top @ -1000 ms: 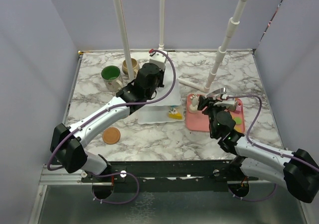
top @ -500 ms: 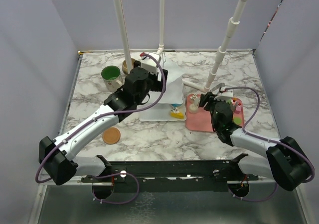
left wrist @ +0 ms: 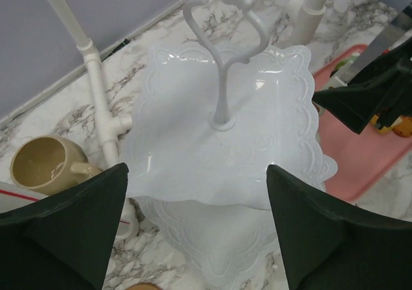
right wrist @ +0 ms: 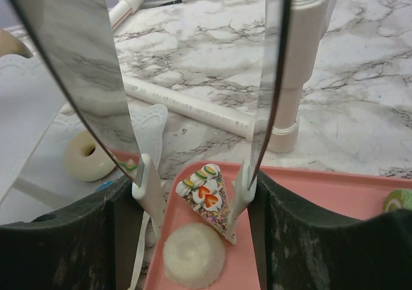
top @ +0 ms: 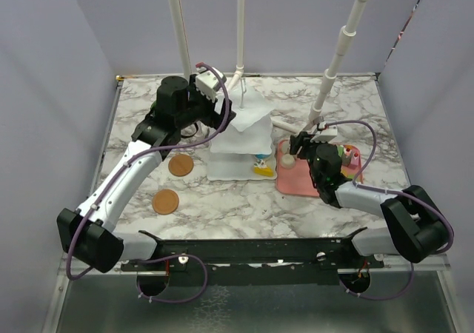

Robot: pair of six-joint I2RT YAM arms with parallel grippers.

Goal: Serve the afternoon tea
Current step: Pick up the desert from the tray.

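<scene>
Placement: tiered stand (top: pixel 238 137) mid-table, left of pink tray (right wrist: pixel 335 193).
Left gripper (left wrist: pixel 199 219): wide open, empty, over stand.
Right gripper (right wrist: pixel 192 187): half-open short of wedge pastry (right wrist: pixel 209 203), unpinched.
Risk: off-centre closing could flick pastry away.

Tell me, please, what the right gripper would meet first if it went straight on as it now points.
Probably the sprinkled toy cake slice on the pink tray, which lies beyond the right gripper's open fingers; depth is unclear.
</scene>
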